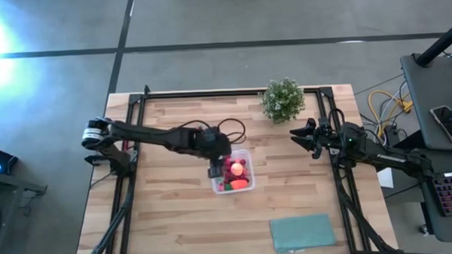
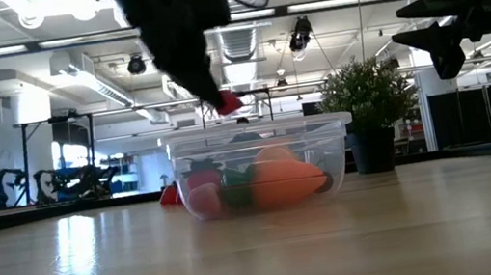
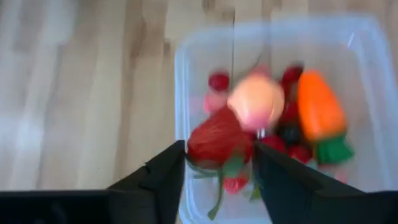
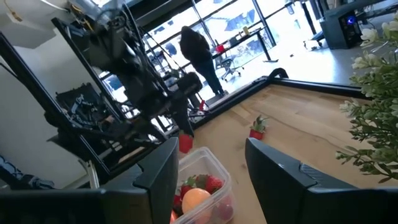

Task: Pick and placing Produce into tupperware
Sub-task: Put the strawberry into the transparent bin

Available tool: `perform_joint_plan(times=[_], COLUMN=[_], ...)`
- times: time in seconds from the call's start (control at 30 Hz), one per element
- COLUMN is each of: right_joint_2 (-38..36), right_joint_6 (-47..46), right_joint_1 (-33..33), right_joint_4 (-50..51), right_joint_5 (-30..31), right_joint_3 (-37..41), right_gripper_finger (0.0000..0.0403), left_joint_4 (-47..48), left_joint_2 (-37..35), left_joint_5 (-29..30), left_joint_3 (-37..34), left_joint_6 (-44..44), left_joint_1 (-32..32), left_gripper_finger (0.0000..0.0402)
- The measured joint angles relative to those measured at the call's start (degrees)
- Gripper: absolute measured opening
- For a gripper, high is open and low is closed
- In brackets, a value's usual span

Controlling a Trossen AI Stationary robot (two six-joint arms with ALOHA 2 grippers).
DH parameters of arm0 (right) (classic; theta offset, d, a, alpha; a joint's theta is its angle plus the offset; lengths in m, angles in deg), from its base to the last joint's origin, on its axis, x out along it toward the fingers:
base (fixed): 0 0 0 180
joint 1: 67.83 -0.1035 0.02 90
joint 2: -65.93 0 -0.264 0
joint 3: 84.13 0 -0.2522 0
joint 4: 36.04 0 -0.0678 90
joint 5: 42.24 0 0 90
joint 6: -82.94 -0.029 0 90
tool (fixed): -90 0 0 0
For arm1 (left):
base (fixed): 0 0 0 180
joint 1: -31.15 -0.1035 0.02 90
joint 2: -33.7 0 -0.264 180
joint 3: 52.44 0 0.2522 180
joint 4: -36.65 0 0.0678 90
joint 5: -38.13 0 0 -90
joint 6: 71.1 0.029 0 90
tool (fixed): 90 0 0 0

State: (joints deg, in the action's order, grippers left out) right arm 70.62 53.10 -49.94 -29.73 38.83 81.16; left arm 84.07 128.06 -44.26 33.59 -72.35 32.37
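The clear tupperware (image 1: 249, 158) stands mid-table and holds a pink-orange peach ball (image 3: 255, 102), an orange piece with a green end (image 3: 320, 115) and several small red pieces. My left gripper (image 3: 217, 155) hangs over the tupperware's left part, shut on a red strawberry (image 3: 216, 138); it also shows in the low view (image 2: 220, 97). My right gripper (image 1: 305, 136) is open and empty, up in the air near the plant. Another strawberry (image 4: 257, 129) lies on the table beyond the tupperware. My left gripper pinches the red strawberry's sides (image 3: 194, 144) between its two fingertips, coming from above and pointing down. The strawberry is clear of the table and above the tupperware's rim (image 2: 255, 132), with its green leaves (image 3: 231, 167) toward the gripper.
A bushy green potted plant (image 1: 283, 100) stands at the table's far edge, right of centre. A flat teal cloth (image 1: 301, 232) lies near the front right corner. Bare wood lies left of and in front of the tupperware. A person (image 4: 198, 50) stands far off in the room.
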Motion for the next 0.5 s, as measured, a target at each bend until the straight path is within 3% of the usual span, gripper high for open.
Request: perform_joint_plan(times=[0.13, 0.3, 0.43, 0.5], right_joint_2=[0.0, -0.02, -0.02, -0.02], right_joint_6=[0.0, 0.0, 0.0, 0.0], right_joint_1=[0.02, 0.02, 0.0, 0.02], right_joint_4=[-0.03, -0.04, -0.04, -0.04], right_joint_5=[-0.01, -0.02, 0.0, -0.01], right_joint_3=[0.0, 0.0, 0.0, 0.0], right_gripper_finger=[0.0178, 0.0178, 0.0178, 0.0178], left_joint_4=[-0.33, 1.87, 13.3, 18.25], left_joint_2=[-0.35, -0.37, -1.5, -2.47], left_joint_5=[-0.26, -4.86, 3.76, 10.39], left_joint_3=[3.62, 4.86, 6.13, 6.37], left_joint_6=[-0.04, -0.93, 2.39, -2.18], left_joint_1=[-0.01, -0.17, -2.8, -6.44], left_gripper_finger=[0.0221, 0.0281, 0.0291, 0.0291])
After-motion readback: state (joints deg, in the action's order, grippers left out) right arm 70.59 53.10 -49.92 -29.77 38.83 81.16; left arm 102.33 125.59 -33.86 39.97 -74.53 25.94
